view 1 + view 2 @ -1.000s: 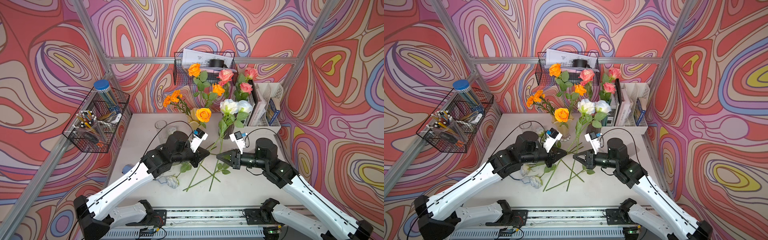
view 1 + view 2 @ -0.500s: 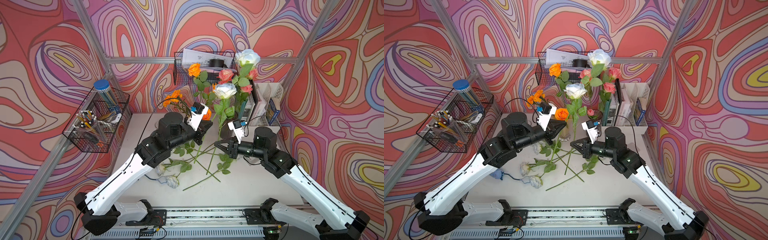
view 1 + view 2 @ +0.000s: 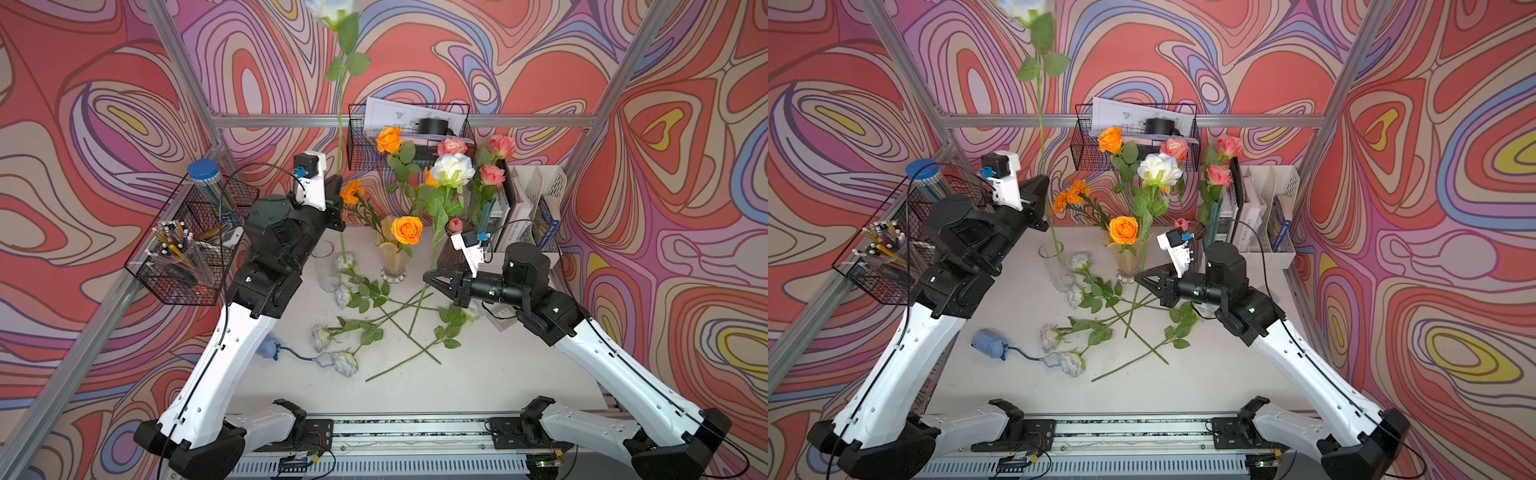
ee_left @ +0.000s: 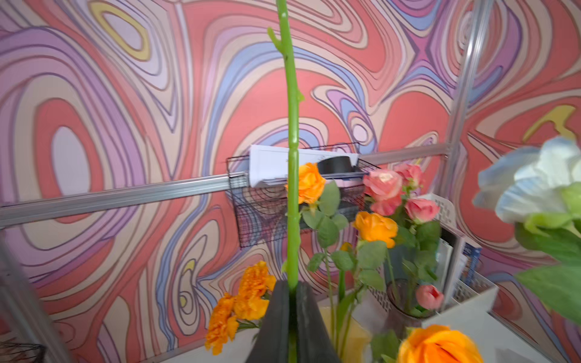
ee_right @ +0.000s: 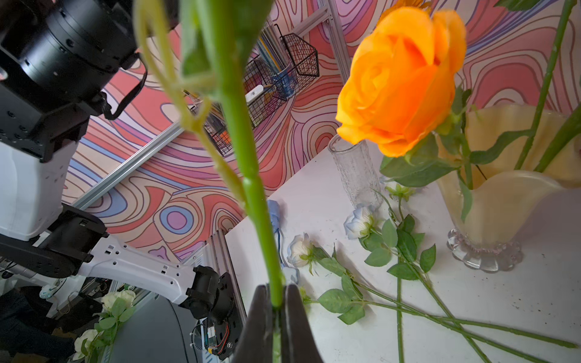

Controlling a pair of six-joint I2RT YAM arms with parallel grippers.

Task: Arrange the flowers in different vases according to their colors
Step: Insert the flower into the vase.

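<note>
Raised white rose (image 3: 348, 31): held upright and high by its stem, with its bloom at the upper edge of both top views. Its lower end hangs close to the rim of the clear glass vase (image 3: 327, 266); whether it is over the mouth cannot be told.
Left hand (image 3: 337, 185): clenched on that stem, fingers (image 4: 273, 320) pinching it from both sides.
Second white rose (image 3: 453, 170): upright in front of the orange and pink blooms, its stem slanting down towards the tabletop (image 3: 478, 374).
Right hand (image 3: 428, 277): clamped on this stem well above the tabletop.
Clear glass vase: upright, just left of the yellow-amber vase.
Yellow-amber vase: ruffled rim, holding orange roses (image 3: 407, 230) and marigolds (image 3: 351, 193).
Dark purple vase (image 4: 399, 301): at the back right, mostly hidden in the top views. It holds pink roses (image 3: 492, 174) and a pink bud (image 3: 456, 224).
Loose white roses (image 3: 322, 336): five blooms lying on the tabletop between the arms, stems crossing.
Surroundings: a small blue object on a cord (image 3: 270, 347) lies by the left arm. A wire basket (image 3: 187, 291) with pens hangs on the left wall, and a white file rack (image 3: 536, 195) stands at the back right.
</note>
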